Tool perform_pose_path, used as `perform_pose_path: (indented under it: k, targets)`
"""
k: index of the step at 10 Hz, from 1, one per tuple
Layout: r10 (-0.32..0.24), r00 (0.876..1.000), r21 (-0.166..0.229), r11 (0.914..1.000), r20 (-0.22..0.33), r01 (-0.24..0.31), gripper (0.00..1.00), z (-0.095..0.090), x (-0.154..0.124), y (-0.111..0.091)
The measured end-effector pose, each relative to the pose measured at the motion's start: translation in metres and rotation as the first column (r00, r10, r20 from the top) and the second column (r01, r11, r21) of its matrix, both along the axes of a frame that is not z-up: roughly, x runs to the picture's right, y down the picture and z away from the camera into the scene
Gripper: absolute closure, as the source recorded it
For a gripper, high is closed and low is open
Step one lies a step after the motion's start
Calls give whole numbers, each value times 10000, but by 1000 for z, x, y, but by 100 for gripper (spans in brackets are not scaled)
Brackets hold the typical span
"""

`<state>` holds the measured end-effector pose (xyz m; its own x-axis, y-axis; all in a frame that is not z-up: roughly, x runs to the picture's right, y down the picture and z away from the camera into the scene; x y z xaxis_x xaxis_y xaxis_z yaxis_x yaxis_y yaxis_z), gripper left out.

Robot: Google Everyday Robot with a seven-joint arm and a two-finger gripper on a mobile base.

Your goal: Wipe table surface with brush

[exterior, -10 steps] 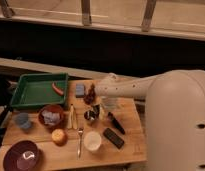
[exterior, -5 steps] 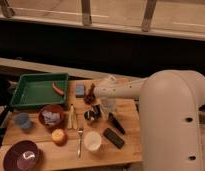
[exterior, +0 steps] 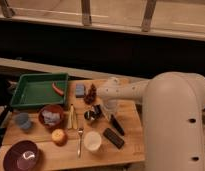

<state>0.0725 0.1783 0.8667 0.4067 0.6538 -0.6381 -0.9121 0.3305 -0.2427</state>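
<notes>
My hand (exterior: pixel 107 113), low over the worktop (exterior: pixel 48 151), is clamped shut on the brush (exterior: pixel 117 126); the grasp seems done, so next comes sweeping it across the wood.

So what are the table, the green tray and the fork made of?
Table: looks like wood, light-brown planks. Tray: probably plastic, plain smooth green. Fork: likely metal, thin and silvery. The pincer hangs shut over the table's right part, near the brush.
</notes>
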Motion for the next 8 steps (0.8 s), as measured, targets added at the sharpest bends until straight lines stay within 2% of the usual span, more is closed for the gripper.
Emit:
perform_pose_path:
  k: [2, 4, 8]
  targets:
    - [139, 9998, -91, 9999, 116, -138, 100, -5, -2, 8]
    - [161, 9999, -44, 9999, 0, -161, 100, -10, 1, 6]
    - [15, 9954, 207, 9998, -956, 5, 100, -20, 35, -13]
